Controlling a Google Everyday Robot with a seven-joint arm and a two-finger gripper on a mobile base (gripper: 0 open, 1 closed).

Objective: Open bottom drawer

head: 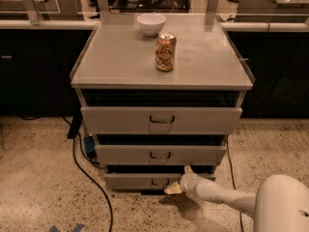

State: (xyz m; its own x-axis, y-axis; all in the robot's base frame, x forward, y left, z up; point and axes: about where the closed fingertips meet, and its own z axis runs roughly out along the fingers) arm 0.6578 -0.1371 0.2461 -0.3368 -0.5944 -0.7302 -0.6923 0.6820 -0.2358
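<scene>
Down at the left, on the speckled floor: a black cable snaking toward the foot of the grey cabinet. Right of that, lowest of three fronts and smallest: the bottom drawer, under the top drawer and the middle drawer, with a dark gap showing above its front. Looks shut or close to it, no tray visible. At its centre, a small dark handle, bare, nothing around it. Just right of the handle, low and close to the drawer front: the gripper, jaws spread apart, one pale fingertip raised toward the gap, the other pointing left at the handle, holding nothing. Further right, sloping to the near corner: the white arm.

As for progress, judged early: approach about done, grasp not yet made, whole pull left. Next, probably, closing on the handle and drawing toward the near side.

On the cabinet top, far side: a white bowl; nearer and slightly right, a tan patterned can. Print on the can, but no brand or word legible. No other writing anywhere.
</scene>
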